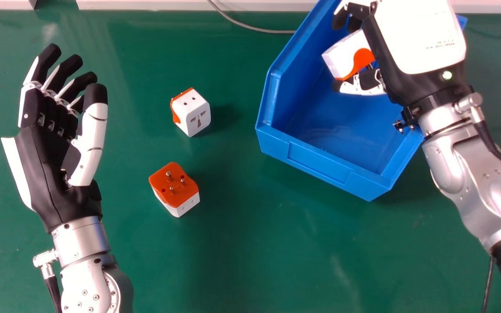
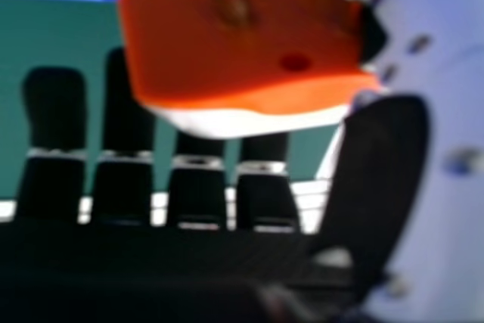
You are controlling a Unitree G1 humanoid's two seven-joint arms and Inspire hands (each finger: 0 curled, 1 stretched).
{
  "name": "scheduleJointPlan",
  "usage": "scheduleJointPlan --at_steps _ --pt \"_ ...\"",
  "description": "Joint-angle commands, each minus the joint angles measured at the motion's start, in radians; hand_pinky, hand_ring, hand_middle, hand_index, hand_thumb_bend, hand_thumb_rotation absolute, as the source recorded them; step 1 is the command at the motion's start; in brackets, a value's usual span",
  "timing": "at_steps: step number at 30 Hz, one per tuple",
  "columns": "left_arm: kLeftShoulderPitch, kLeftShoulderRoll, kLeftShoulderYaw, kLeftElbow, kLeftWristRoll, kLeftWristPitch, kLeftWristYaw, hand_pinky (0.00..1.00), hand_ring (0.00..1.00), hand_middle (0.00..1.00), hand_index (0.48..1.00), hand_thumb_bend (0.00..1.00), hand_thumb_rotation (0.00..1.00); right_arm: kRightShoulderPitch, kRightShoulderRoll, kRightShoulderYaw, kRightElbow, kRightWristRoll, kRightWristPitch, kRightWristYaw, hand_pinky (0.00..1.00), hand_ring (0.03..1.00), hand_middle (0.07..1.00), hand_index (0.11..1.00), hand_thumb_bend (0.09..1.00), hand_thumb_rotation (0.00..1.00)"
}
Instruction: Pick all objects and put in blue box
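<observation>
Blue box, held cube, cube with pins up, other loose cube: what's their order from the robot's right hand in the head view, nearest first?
1. Held cube: in the right hand.
2. Blue box: under that hand.
3. Other loose cube: left of the box.
4. Cube with pins up: also left, lower in view.

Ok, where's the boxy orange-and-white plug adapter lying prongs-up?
In the head view, the adapter lies left of centre on the green tabletop, below the white and orange cube with socket holes.
</observation>
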Motion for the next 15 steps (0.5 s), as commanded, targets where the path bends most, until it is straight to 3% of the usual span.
scheduleJointPlan --at_steps 1,6,9,15 --pt "-0.009 0.011 0.002 -0.002 0.002 -0.027 -0.001 0.64 0.71 0.77 0.803 0.63 0.4 -0.016 -0.014 0.018 -0.006 0.006 0.029 0.046 0.29 0.405 0.503 0.545 0.491 0.0" --pt "-0.009 0.013 0.002 0.004 -0.008 -0.029 -0.01 0.64 0.7 0.77 0.803 0.63 0.4 0.0 -0.03 0.065 -0.087 -0.027 0.159 0.289 0.29 0.408 0.509 0.544 0.49 0.0" --pt "-0.01 0.014 0.001 0.007 -0.006 -0.032 -0.009 0.65 0.71 0.77 0.803 0.63 0.4 0.005 -0.044 0.097 -0.141 -0.073 0.233 0.403 0.29 0.418 0.516 0.547 0.49 0.0" --pt "-0.013 0.017 0.001 0.013 -0.008 -0.037 -0.009 0.65 0.71 0.77 0.805 0.63 0.4 0.014 -0.047 0.109 -0.187 -0.076 0.286 0.508 0.32 0.451 0.5 0.537 0.492 0.0"
